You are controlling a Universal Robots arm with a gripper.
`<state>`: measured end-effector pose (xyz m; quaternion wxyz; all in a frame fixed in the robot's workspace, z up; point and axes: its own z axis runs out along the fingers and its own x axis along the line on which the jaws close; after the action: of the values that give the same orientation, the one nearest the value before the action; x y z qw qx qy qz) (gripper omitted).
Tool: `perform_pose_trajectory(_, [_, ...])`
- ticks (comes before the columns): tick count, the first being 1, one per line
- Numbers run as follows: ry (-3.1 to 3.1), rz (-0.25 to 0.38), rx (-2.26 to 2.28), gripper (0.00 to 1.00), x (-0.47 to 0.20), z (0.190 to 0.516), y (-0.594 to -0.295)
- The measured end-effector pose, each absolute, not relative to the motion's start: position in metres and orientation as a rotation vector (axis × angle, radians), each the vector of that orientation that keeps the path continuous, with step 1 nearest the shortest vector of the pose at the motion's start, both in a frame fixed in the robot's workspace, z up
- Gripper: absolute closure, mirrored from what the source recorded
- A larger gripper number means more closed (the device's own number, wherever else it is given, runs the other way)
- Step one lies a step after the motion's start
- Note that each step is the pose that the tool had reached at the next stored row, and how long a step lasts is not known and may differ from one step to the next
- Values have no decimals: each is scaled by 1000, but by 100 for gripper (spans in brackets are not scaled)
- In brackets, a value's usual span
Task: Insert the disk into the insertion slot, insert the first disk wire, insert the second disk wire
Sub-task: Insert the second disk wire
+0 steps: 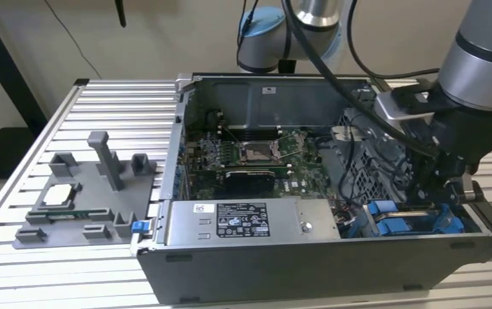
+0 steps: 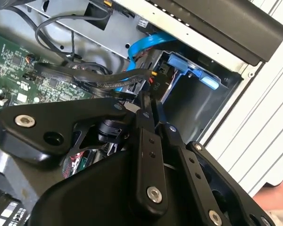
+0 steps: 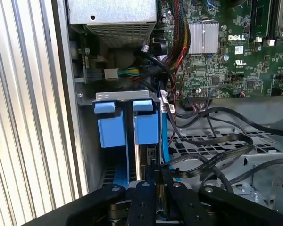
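gripper (image 3: 156, 176) pinched closed on a black cable, tight beside the disk (image 3: 146, 127).

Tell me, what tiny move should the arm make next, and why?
Probably ease the gripper a little toward the disk: the disk already sits in the insertion slot, and the shut gripper tip is at a black cable beside its rear.

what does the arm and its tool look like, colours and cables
The arm has silver-grey tube segments, a light blue joint cap near the base and black cables hanging along it. The tool is matte black, built of flat linkage bars with round silver screws and narrow black fingers.
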<state>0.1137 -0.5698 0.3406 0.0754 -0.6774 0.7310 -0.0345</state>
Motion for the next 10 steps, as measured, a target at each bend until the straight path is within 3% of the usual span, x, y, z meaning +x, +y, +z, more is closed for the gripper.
perform_pose_trajectory(10, [2190,-106,-2030,100,112,334,-570])
